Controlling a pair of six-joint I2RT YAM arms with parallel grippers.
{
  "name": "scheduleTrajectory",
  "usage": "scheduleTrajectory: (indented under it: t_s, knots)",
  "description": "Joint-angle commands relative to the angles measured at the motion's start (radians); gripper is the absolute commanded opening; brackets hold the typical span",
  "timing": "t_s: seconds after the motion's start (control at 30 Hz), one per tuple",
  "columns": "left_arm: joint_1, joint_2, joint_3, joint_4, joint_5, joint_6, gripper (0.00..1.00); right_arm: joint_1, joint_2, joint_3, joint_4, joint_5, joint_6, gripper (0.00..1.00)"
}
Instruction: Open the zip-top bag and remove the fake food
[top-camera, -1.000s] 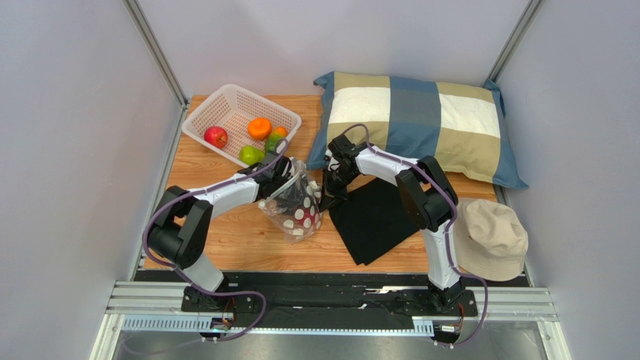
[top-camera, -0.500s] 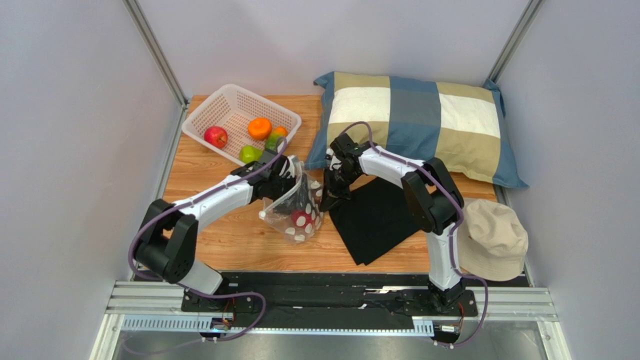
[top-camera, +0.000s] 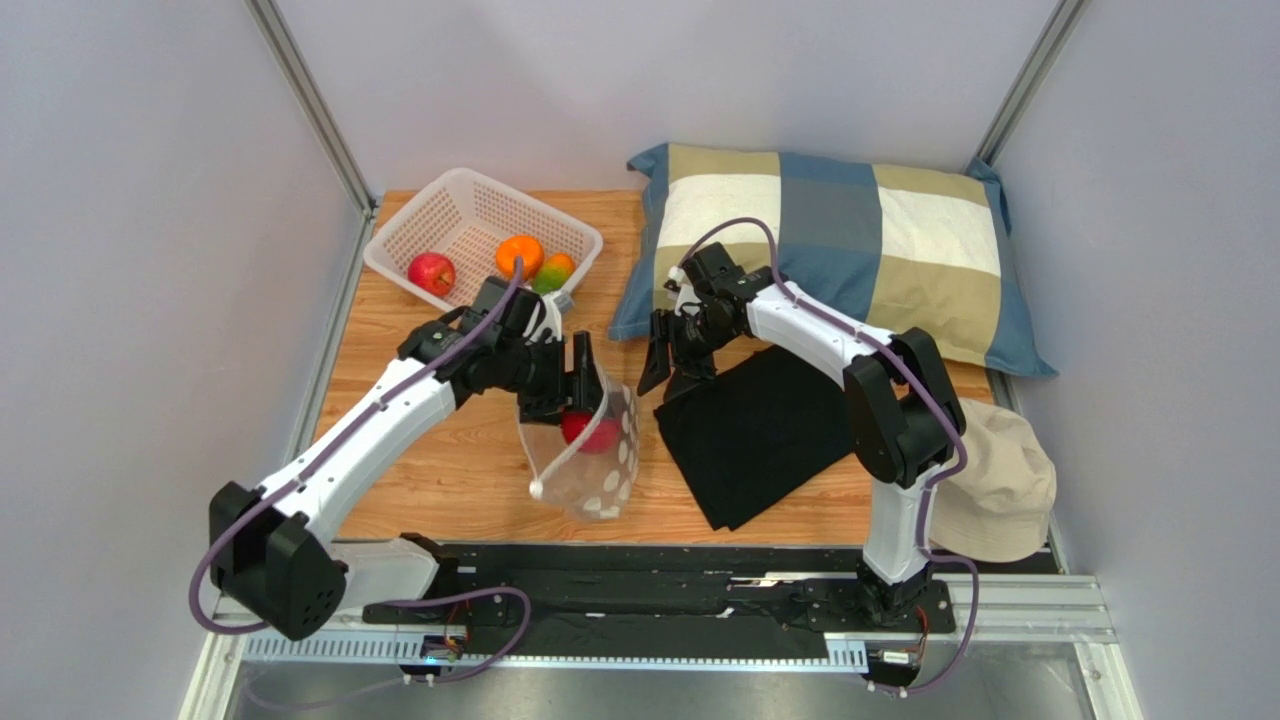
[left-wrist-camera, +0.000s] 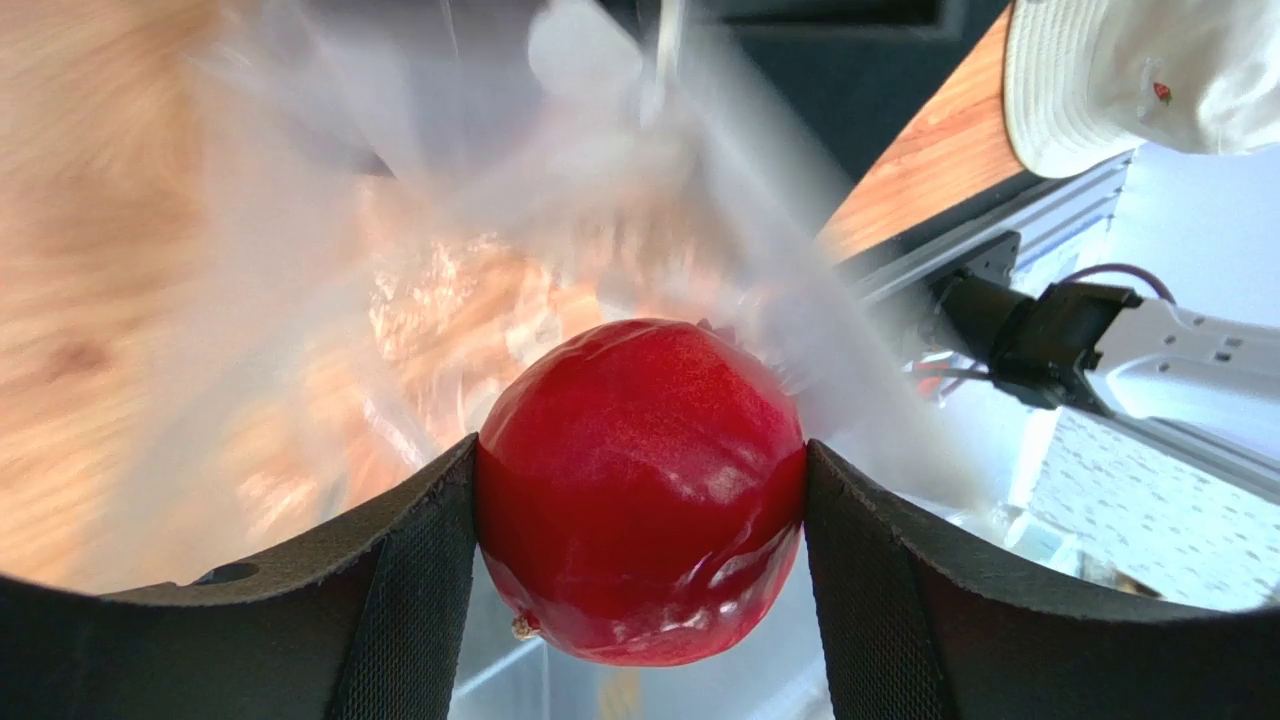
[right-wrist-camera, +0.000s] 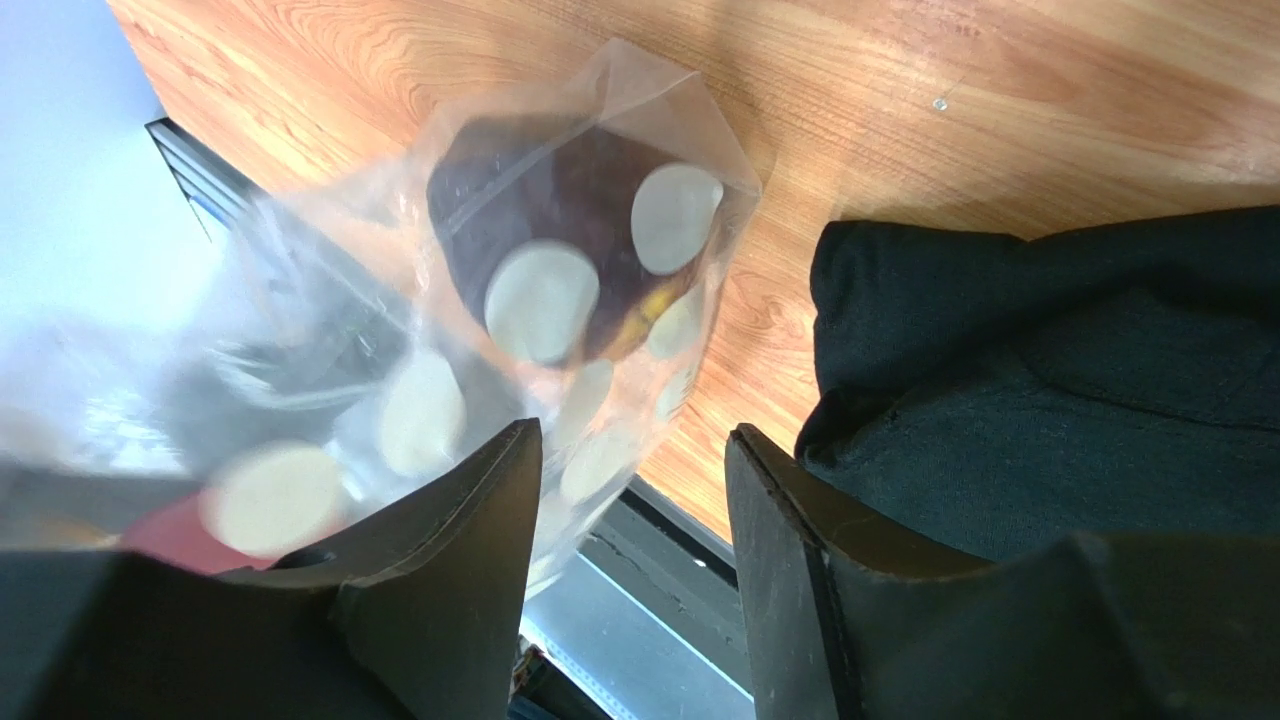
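the zip-top bag sits near the middle of the wooden table, a little toward 7 o'clock, its mouth facing up and its white-dotted face toward the right gripper. whether its bottom rests on the wood cannot be told. the left gripper reaches into the bag's mouth from 10 o'clock. in the left wrist view its fingers are clamped on either side of a glossy red fruit, with blurred clear film all around. a dark purple fruit lies low in the bag behind the dots. the right gripper hangs just beside the bag at its 2 o'clock. in its wrist view the jaws stand apart and nothing is pinched between them, with the bag's film just beyond the left finger. a black cloth lies flat at 3 o'clock of the bag, touching or nearly touching it. a white lattice basket stands in the table's 11 o'clock corner holding a red apple, an orange piece and an orange-green piece. a checked pillow fills the 1 o'clock corner. a beige hat lies at 4 o'clock, over the table's edge.
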Motion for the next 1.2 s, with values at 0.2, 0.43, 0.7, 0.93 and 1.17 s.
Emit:
scheduleTrajectory:
  t_s: [0.2,0.43,0.7,0.93,1.17]
  knots:
    - [-0.025,-0.203,0.163,-0.227,-0.264,0.020,0.00,-0.005,0.006,0.054,0.016,-0.030,0.011,0.53]
    - [0.021,-0.268,0.345,-0.214,-0.616,0.114,0.00,-0.011,-0.036,0.054,-0.036,-0.021,-0.010,0.53]
    - [0.374,-0.075,0.272,0.265,0.027,-0.014,0.00,-0.012,-0.057,0.062,-0.085,-0.028,-0.015,0.54]
    - [0.426,0.267,0.522,0.254,-0.169,-0.044,0.00,-0.012,-0.020,0.144,-0.143,-0.062,-0.021,0.54]
    - [0.463,0.770,1.007,-0.050,-0.229,0.022,0.00,-0.012,0.026,0.272,-0.255,-0.033,-0.080,0.57]
